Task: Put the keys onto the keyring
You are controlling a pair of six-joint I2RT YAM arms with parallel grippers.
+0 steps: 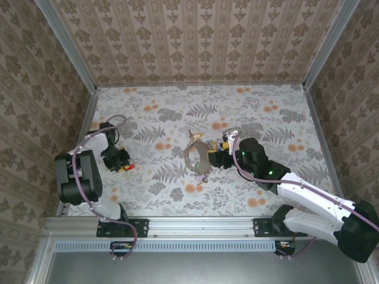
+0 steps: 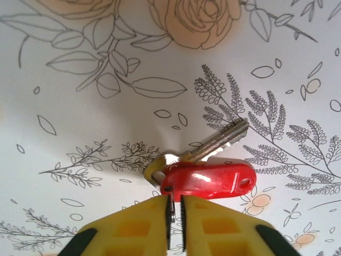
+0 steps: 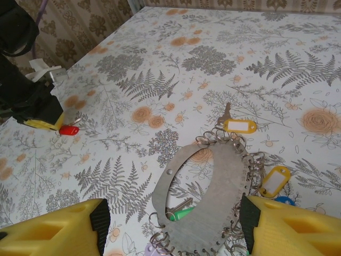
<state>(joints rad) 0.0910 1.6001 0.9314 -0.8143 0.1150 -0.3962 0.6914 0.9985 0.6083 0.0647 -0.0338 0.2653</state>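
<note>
Red plastic marks the red key at the left gripper. Its fingers are pressed almost together, with only a thin slit between them, and they have not yet closed on the small metal loop at the tag's near end. The tag lies just ahead of the fingertips on the floral table. The key's metal blade runs away from them, up and to the right.

The right gripper is spread wide and grasps nothing. Between its two yellow fingers, and reaching forward of them, lies the keyring, a flat grey oval hoop with little wire rings along its rim. The hoop's right edge is just beside the right-hand finger; whether they touch I cannot tell. A green key shows inside the hoop's opening, close to the fingertips. A yellow-tagged key lies at the hoop's far end, and an orange-tagged key lies just ahead of the right-hand finger. Well off to the left of these fingers sits the left gripper by the red key.
</note>
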